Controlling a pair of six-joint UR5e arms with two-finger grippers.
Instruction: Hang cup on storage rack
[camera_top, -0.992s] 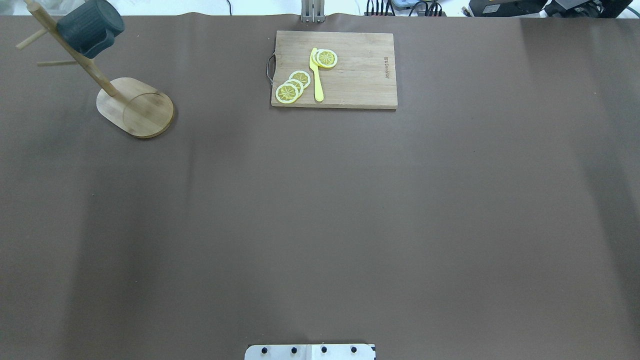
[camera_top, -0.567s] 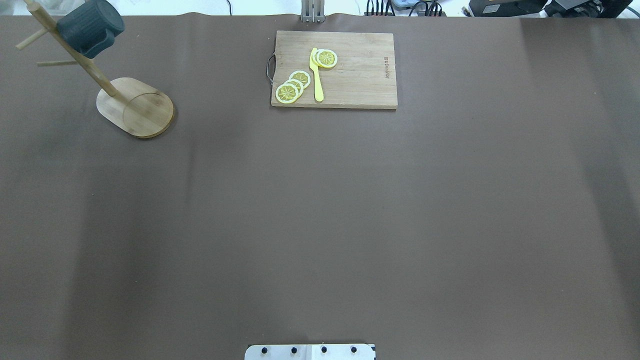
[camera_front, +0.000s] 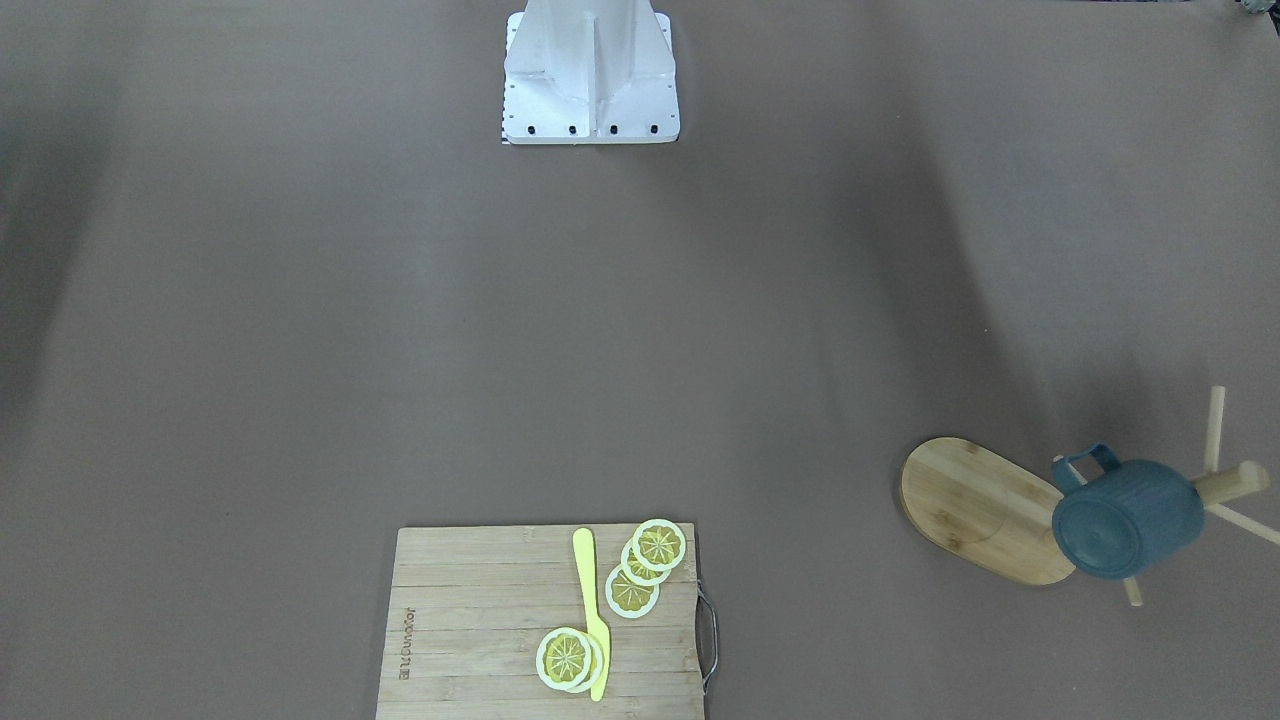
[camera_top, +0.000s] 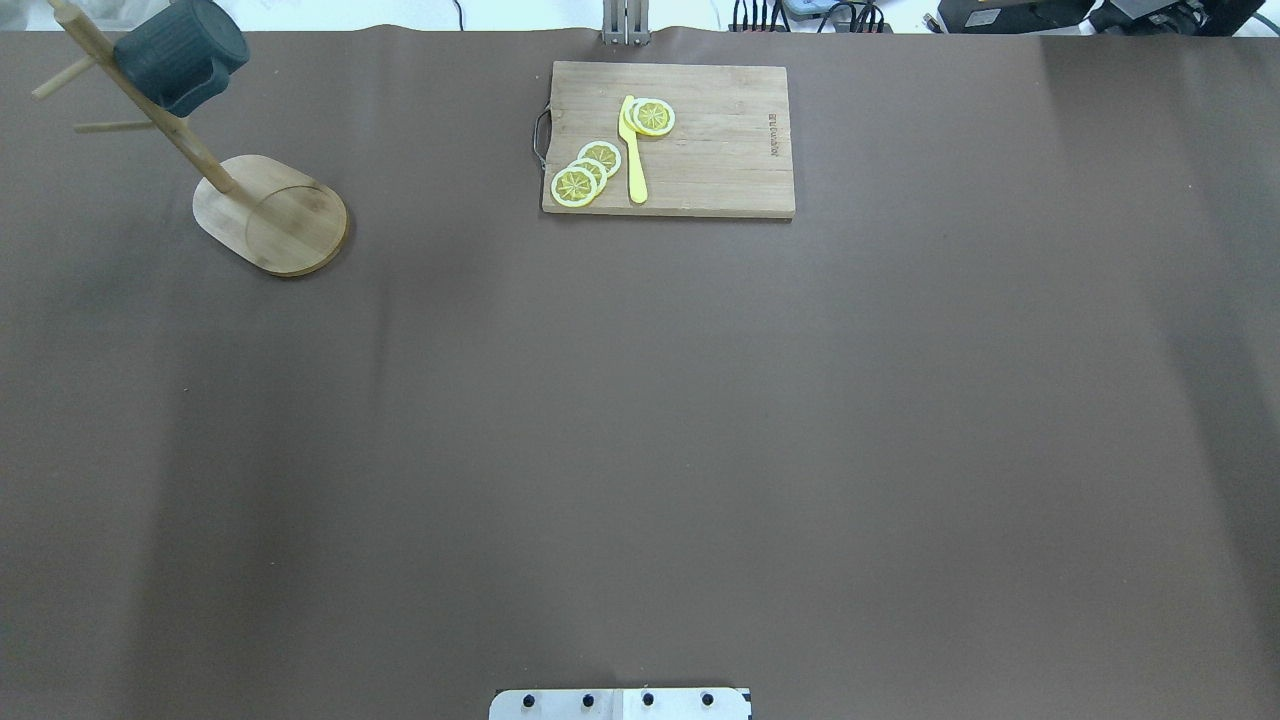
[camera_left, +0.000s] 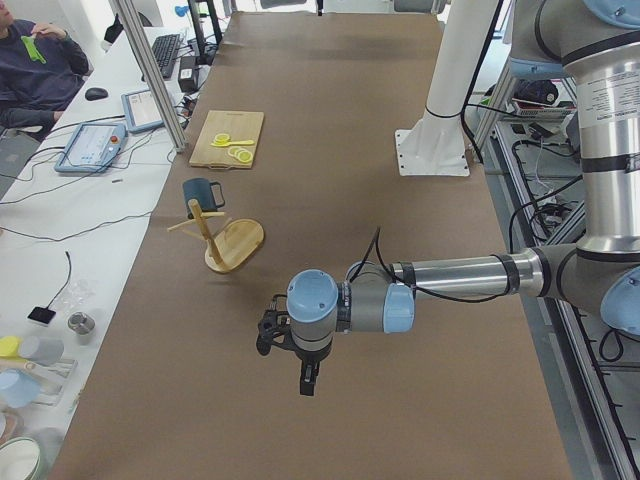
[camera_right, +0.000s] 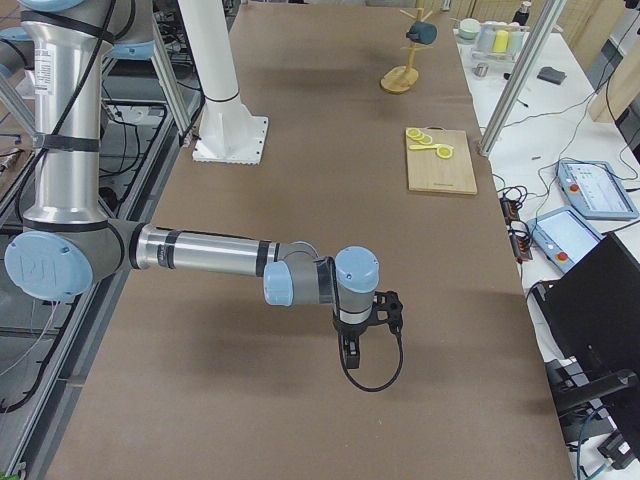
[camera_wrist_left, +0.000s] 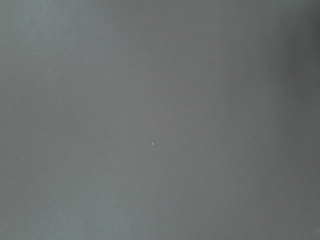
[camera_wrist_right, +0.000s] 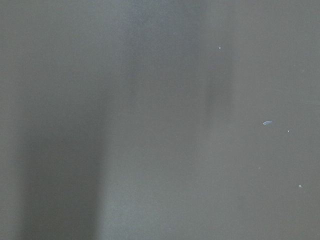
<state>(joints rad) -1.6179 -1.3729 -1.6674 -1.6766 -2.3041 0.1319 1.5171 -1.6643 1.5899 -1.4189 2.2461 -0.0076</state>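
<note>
The blue-grey ribbed cup (camera_top: 180, 55) hangs with its mouth over a peg of the wooden storage rack (camera_top: 270, 215) at the far left of the table. It also shows in the front view (camera_front: 1125, 520) beside the rack's oval base (camera_front: 975, 505). No gripper touches it. My left gripper (camera_left: 308, 385) shows only in the exterior left view, high over the bare table and well away from the rack (camera_left: 235, 247). My right gripper (camera_right: 352, 360) shows only in the exterior right view, far from the cup (camera_right: 421, 32). I cannot tell whether either is open or shut.
A wooden cutting board (camera_top: 700, 140) with lemon slices (camera_top: 585, 172) and a yellow knife (camera_top: 634, 160) lies at the far middle. The robot's white base (camera_front: 590, 70) stands at the near edge. Both wrist views show only brown table cover.
</note>
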